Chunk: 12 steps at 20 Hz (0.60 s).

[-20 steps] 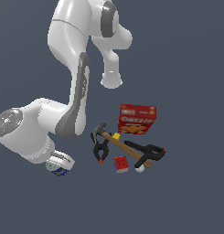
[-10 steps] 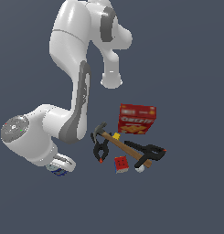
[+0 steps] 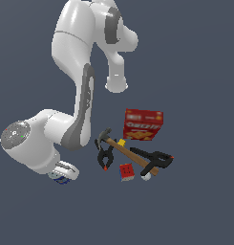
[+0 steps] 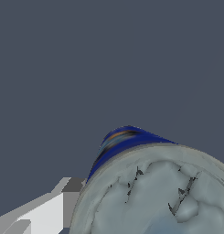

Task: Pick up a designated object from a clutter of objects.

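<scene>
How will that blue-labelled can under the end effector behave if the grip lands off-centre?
The can is round-sided, so a nudge on its curved wall would probably skid or spin it. It looks rigid, so it should not crush. Its smooth label may slip in one finger. The end effector hides the grip state.

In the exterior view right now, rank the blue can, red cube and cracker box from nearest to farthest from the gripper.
1. blue can: at the gripper, exterior view's lower left.
2. red cube: to the exterior view's right, in the clutter.
3. cracker box: farthest, up and right.
</scene>
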### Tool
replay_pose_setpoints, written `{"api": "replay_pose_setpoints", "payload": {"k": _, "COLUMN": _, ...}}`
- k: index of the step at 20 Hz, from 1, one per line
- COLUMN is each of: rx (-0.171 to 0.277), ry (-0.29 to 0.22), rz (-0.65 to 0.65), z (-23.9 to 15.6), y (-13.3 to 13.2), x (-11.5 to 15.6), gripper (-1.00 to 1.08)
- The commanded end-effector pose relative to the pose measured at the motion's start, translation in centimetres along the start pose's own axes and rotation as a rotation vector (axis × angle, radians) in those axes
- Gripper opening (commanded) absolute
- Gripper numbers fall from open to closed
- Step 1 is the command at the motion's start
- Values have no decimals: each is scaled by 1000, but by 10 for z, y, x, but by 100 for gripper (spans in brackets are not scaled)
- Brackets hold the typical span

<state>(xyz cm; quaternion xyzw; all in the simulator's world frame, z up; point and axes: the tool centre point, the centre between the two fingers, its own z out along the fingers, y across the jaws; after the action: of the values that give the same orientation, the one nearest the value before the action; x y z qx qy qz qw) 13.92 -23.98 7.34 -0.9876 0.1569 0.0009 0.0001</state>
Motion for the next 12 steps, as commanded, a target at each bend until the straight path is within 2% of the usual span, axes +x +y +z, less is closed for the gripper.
{"api": "replay_pose_setpoints", "payload": {"k": 1, "rx": 0, "ry": 0, "rz": 0, "z": 0, "y": 0, "x": 0, "gripper": -100}}
{"api": "replay_pose_setpoints", "payload": {"k": 12, "rx": 0, "ry": 0, "rz": 0, "z": -18, "y": 1, "x": -12, "gripper": -100}}
